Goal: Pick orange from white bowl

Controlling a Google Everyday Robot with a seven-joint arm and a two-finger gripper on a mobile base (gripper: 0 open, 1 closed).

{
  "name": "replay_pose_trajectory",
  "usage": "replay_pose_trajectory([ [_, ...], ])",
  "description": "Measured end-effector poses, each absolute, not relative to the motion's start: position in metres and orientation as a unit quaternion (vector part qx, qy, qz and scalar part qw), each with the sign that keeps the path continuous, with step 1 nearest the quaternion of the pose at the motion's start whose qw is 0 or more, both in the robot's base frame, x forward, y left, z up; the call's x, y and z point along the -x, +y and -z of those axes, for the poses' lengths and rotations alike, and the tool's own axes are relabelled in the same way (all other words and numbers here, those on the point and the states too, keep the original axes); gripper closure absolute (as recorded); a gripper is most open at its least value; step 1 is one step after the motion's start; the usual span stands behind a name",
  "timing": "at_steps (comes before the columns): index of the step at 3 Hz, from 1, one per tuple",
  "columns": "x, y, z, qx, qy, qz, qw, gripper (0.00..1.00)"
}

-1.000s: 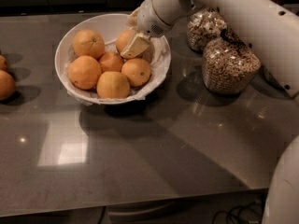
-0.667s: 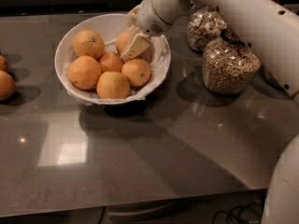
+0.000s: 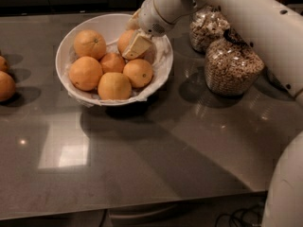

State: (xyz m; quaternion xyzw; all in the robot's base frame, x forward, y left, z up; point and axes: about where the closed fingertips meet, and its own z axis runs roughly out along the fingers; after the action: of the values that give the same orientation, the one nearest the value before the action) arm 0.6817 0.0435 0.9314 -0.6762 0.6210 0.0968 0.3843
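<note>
**Q:** Which step is in hand?

**A:** The grasp, by my reading. Above the table, the arm reaches in from the right to the bowl. The orange lies at the bowl's far right, touching other oranges. The gripper sits on it.

**Q:** Grip state?

**A:** Partly open and still closing; cannot tell whether it holds the orange.

**Q:** What does the next move call for?

**A:** Probably a secure hold first. Then a straight lift clear of the neighbours.
</note>
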Motion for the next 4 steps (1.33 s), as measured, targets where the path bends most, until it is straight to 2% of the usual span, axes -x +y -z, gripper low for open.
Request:
replay_pose_trajectory([
  [1,-0.6817,0.0438,-0.9318,0.676,0.621,-0.097,0.384,0.8],
  [2,-0.684,0.0417,-0.9295,0.673,0.626,-0.093,0.382,0.66],
  [3,-0.6838,0.0441,-0.9327,0.673,0.626,-0.093,0.382,0.76],
  [4,-0.6838,0.0442,-0.9327,0.673,0.626,-0.093,0.382,0.98],
])
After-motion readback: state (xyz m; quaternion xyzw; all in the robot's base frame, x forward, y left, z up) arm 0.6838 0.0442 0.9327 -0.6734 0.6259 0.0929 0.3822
